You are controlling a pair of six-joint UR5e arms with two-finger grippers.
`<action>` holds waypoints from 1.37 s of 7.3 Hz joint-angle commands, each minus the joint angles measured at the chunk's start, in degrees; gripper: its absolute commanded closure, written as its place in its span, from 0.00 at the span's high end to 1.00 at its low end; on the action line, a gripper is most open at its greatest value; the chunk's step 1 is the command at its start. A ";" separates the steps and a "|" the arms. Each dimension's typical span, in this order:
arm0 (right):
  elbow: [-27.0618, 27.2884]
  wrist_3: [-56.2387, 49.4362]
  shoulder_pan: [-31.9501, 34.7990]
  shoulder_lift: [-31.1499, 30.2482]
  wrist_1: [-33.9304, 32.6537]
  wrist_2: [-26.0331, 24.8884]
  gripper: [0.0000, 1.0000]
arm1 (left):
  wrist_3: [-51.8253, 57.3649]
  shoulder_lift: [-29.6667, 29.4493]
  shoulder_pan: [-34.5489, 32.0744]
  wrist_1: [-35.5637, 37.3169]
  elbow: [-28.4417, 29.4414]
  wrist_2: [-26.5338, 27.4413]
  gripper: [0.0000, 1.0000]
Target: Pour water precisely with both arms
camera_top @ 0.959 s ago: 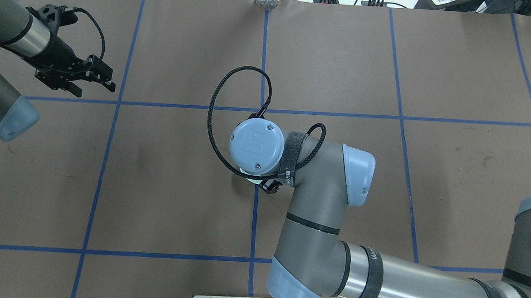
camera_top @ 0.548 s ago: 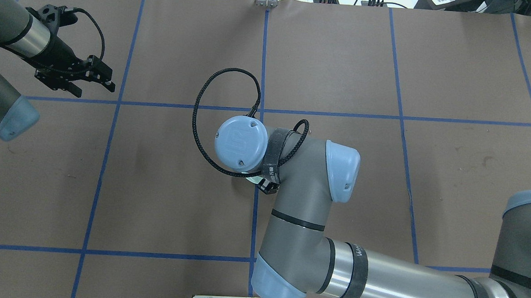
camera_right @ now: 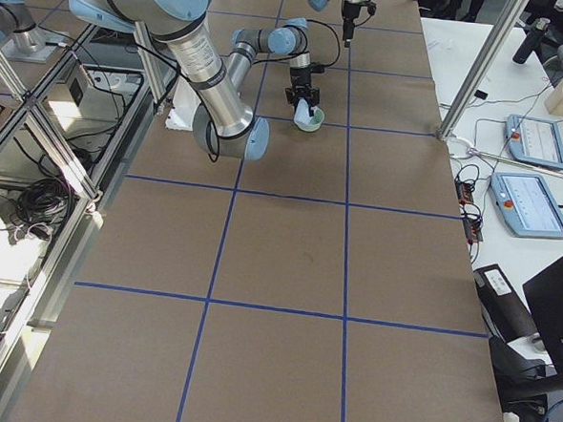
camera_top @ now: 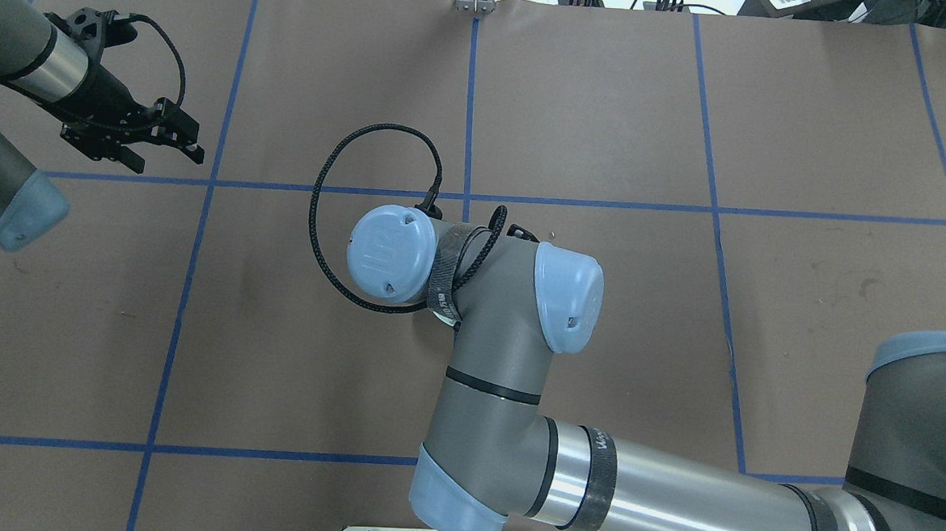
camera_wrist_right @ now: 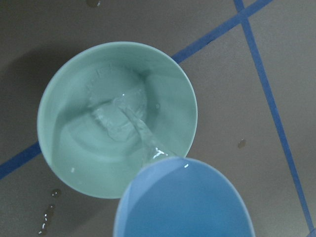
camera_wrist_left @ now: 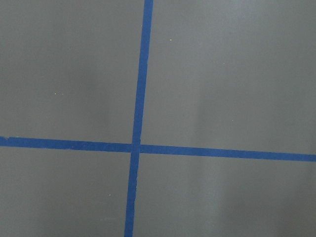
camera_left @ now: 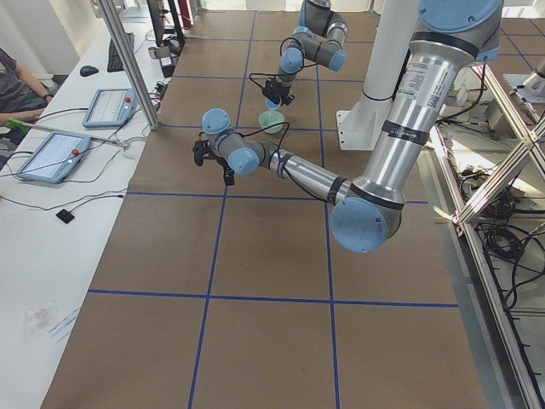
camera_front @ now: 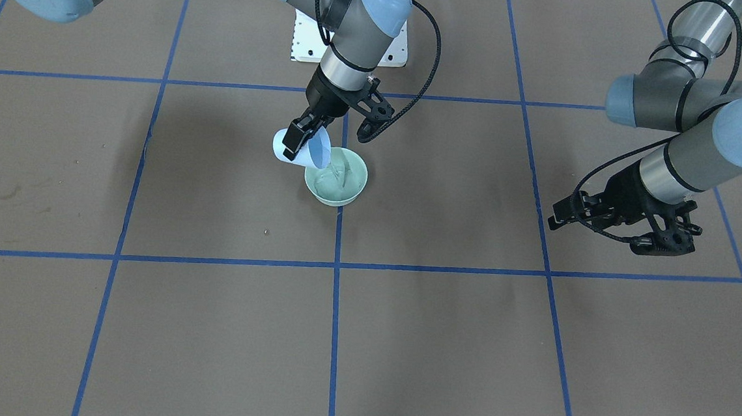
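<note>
My right gripper [camera_front: 304,141] is shut on a light-blue cup [camera_front: 301,154], which is tilted over a mint-green bowl [camera_front: 336,178] near the table's middle. In the right wrist view a thin stream of water [camera_wrist_right: 142,132] runs from the cup's lip [camera_wrist_right: 177,165] into the bowl [camera_wrist_right: 74,163] and pools there with white glints. From overhead the right arm's wrist [camera_top: 389,253] hides the cup and nearly all of the bowl. My left gripper [camera_top: 167,155] hangs open and holds nothing, far off to the left; the left wrist view shows only table.
Blue tape lines [camera_wrist_left: 138,148] divide the brown table cover into squares. Water drops [camera_wrist_right: 47,217] lie on the cover beside the bowl. The white bolted pedestal [camera_front: 350,40] stands behind the bowl. A side bench holds tablets [camera_left: 55,153], with a person's arm [camera_left: 17,81] at its edge.
The right arm's wrist and elbow have swung leftward in the overhead view, covering more of the bowl. The left arm has not moved.
</note>
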 commanded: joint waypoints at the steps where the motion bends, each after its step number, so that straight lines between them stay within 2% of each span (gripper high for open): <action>1: -0.15 -1.32 -0.71 0.07 -1.02 -1.30 0.00 | -0.06 0.00 0.00 -0.01 0.00 0.00 0.96; 3: -0.24 -2.72 -1.59 0.34 -2.95 -3.93 0.00 | -0.06 0.00 0.09 0.08 0.00 0.00 0.96; 6: -0.15 -3.70 -2.03 0.25 -3.75 -5.26 0.00 | -0.06 0.00 0.00 0.17 0.00 0.00 0.96; 8: 1.51 -2.21 -1.95 0.34 -2.44 -4.91 0.00 | -0.06 -0.08 -0.35 0.25 0.00 0.00 0.96; 10: 4.14 3.47 -1.94 -1.93 2.55 -3.86 0.00 | -0.06 -0.08 -0.62 0.17 0.00 0.00 0.96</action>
